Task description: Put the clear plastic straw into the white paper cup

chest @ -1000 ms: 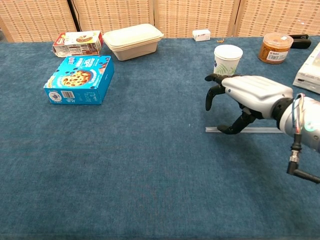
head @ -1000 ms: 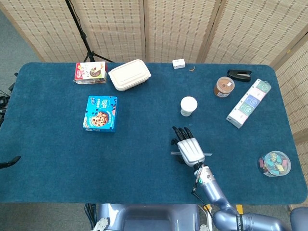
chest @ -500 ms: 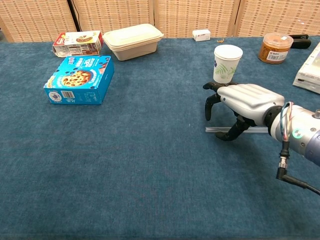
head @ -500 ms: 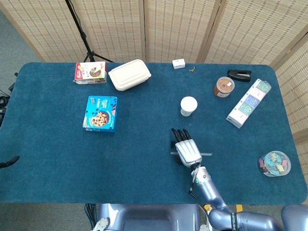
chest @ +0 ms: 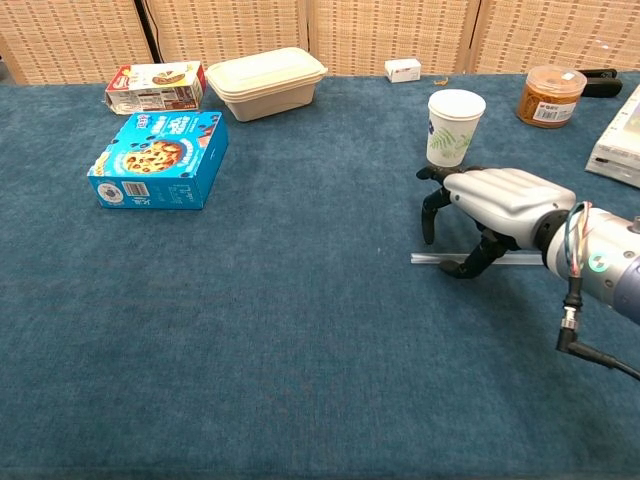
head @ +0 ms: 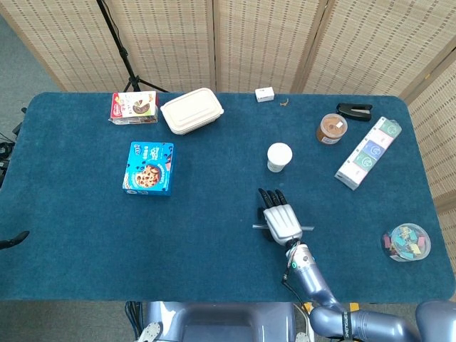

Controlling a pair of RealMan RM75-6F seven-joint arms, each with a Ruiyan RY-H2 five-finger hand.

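The clear plastic straw (chest: 428, 259) lies flat on the blue table, crosswise, in front of the white paper cup (chest: 455, 125). The cup stands upright and is also seen in the head view (head: 278, 157). My right hand (chest: 495, 200) arches palm down over the middle of the straw. Its dark fingertips (chest: 430, 215) point down at the cloth on the far side, and the thumb tip touches the straw on the near side. In the head view the right hand (head: 281, 221) covers the straw's middle, with the straw ends (head: 308, 229) showing at both sides. The left hand just shows at the far left edge of the head view.
A blue cookie box (chest: 158, 158), a beige lidded container (chest: 266, 83) and a small snack box (chest: 155, 87) sit at the far left. A brown jar (chest: 550, 95) and a long white box (head: 368, 153) stand at the right, a tub of clips (head: 406, 242) near the right edge.
My right hand has sunk lower over the straw and shifted slightly; its thumb tip has come down onto the straw. The straw and cup have not moved.
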